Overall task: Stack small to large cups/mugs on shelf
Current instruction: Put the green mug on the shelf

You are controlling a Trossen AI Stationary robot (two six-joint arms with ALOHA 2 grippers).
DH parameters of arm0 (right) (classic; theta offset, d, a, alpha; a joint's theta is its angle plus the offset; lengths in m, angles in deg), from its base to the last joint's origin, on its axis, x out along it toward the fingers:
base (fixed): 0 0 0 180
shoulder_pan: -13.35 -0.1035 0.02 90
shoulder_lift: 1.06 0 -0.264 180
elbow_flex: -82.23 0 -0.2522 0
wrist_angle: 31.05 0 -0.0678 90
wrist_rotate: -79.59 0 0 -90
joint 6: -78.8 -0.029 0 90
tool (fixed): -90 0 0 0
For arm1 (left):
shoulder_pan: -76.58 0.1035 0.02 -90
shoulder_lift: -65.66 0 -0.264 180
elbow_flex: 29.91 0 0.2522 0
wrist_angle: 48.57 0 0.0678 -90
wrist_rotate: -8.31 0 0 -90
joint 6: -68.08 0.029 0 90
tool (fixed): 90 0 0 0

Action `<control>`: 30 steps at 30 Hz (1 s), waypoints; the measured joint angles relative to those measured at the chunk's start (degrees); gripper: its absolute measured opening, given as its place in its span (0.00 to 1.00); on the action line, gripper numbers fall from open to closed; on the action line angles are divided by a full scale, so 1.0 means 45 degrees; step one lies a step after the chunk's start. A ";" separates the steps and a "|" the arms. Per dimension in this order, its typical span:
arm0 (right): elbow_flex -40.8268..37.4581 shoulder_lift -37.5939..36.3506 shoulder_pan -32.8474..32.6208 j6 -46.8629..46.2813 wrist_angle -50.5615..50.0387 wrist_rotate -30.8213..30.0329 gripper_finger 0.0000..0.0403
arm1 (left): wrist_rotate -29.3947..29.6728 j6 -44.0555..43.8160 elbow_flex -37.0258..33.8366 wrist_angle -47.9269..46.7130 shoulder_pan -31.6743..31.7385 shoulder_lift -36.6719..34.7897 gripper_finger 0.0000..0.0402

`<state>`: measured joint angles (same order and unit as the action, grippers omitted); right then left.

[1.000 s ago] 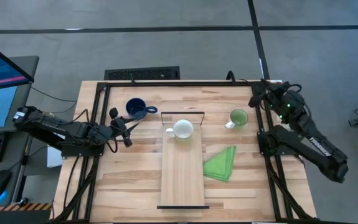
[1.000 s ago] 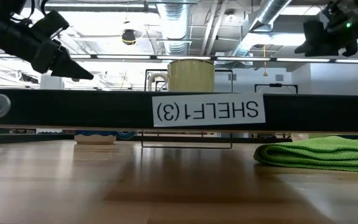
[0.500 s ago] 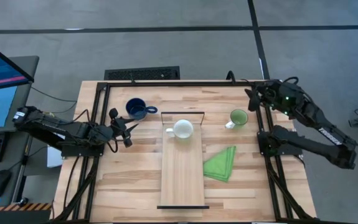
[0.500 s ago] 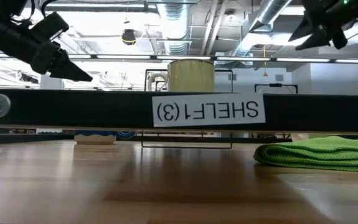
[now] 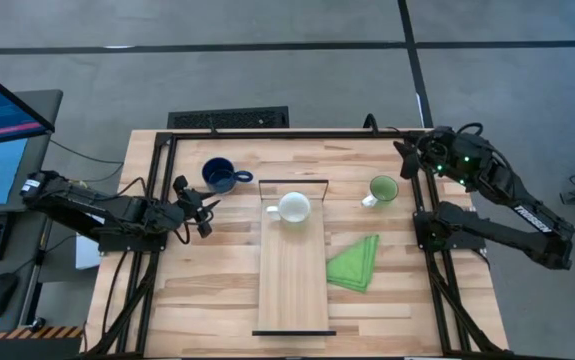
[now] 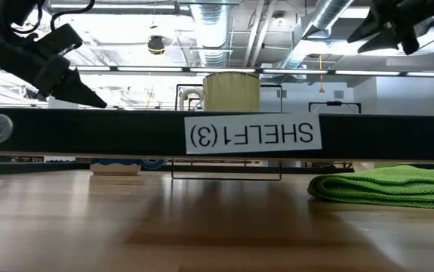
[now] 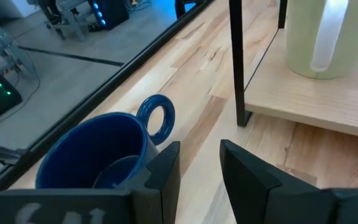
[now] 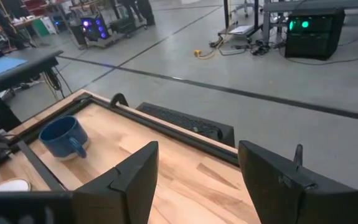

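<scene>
The white mug [image 5: 293, 207] stands on its base on the far end of the light-wood shelf [image 5: 293, 290], which lies down the table's middle. The dark blue mug [image 5: 218, 174] stands on the table at the far left, and the light green mug [image 5: 383, 188] stands right of the shelf. My left gripper [image 5: 203, 207] hovers just near of the blue mug [image 7: 98, 155], its fingers [image 7: 166, 174] a narrow gap apart, holding nothing. My right gripper [image 5: 404, 160] is open and empty, raised above the far right corner, beyond the green mug.
A folded green cloth [image 5: 354, 263] lies on the table right of the shelf, near of the green mug. The shelf's thin black frame [image 7: 238, 62] rises at its far end beside the white mug [image 7: 319, 37]. A black rail [image 8: 185, 134] runs along the table's far edge.
My right gripper has risen and swung toward the table's left, its arm stretching out over the far right corner. My left gripper has dipped a little beside the blue mug. The mugs have not moved.
</scene>
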<state>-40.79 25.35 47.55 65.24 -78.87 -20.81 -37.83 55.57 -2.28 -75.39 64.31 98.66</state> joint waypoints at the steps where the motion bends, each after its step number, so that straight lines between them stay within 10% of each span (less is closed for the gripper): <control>1: 0.0000 0.0000 0.0000 0.0000 -0.0004 -0.0026 0.61 | 0.0000 0.0005 0.0000 -0.0003 0.0000 0.0000 0.26; 30: 0.0000 0.0189 -0.0024 -0.2421 -0.0345 0.0129 0.61 | 0.0087 0.3298 0.0010 0.3123 -0.0005 0.0000 0.26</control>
<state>-40.79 26.21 47.44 54.34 -80.42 -20.23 -37.44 70.41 -2.24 -61.34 64.29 98.66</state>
